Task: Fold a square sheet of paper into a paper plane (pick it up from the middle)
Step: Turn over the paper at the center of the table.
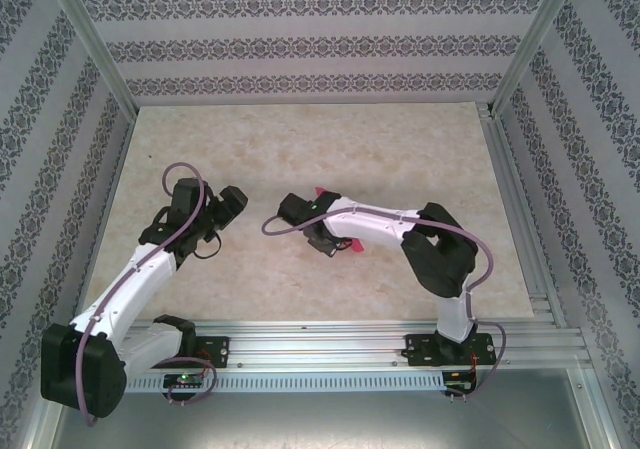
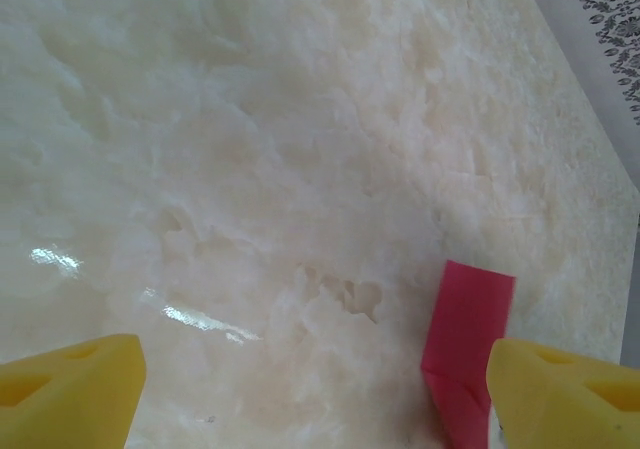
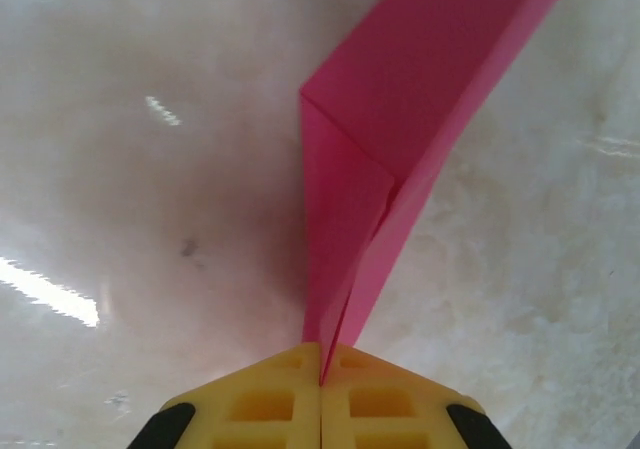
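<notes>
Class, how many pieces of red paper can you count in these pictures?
1: a folded red paper, pinched at one end by the shut right tool over the middle of the table. The arms hide part of the table, so another cannot be ruled out.

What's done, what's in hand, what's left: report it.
Done: the paper is folded into narrow creased layers. In hand: the right tool is shut on its edge; the left tool is open beside it, holding nothing. Left: release it; whether more folds are needed, I cannot tell.
</notes>
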